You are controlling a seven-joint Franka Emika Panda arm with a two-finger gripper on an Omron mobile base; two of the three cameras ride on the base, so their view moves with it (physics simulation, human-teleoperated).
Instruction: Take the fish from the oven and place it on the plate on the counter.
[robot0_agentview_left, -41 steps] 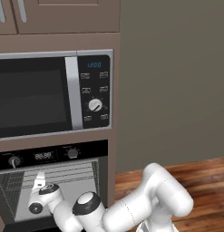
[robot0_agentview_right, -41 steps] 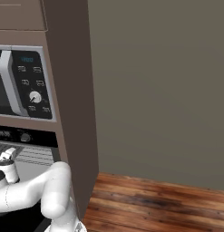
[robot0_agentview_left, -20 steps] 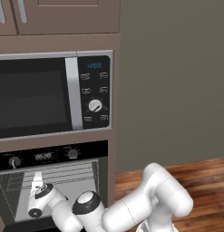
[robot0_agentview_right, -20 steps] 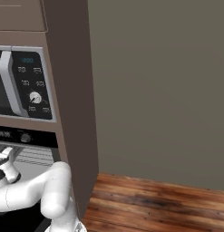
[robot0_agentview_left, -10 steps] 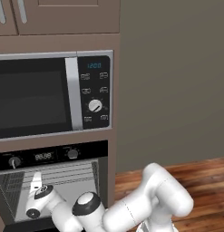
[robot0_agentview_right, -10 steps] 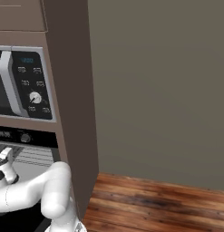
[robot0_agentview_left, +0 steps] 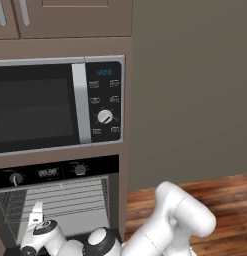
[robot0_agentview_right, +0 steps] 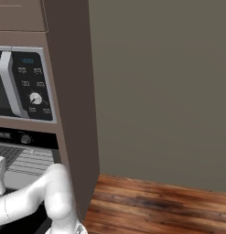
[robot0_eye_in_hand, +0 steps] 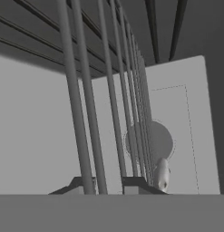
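The oven (robot0_agentview_left: 60,171) sits under the microwave, its door open and its grey wire-rack interior (robot0_agentview_left: 70,200) showing. My arm reaches into the cavity at the lower left, with the white hand (robot0_agentview_left: 36,220) in front of the rack. In the hand view my gripper (robot0_eye_in_hand: 109,186) is open, its two dark fingertips (robot0_eye_in_hand: 84,184) standing apart just below the rack bars (robot0_eye_in_hand: 86,113). The fish (robot0_eye_in_hand: 162,174), small and pale beige, lies on the rack just right of the right fingertip, apart from it. The plate and the counter are out of view.
The silver-and-black microwave (robot0_agentview_left: 55,105) hangs directly above the oven. A brown cabinet side panel (robot0_agentview_right: 73,114) borders the oven on the right. Beyond it are a grey wall and wooden floor (robot0_agentview_right: 155,205). The oven's back wall with a round fan (robot0_eye_in_hand: 149,140) faces the hand.
My hand has moved lower and further left, back toward the oven's opening. It has slid almost out of the right base view. The base has not moved.
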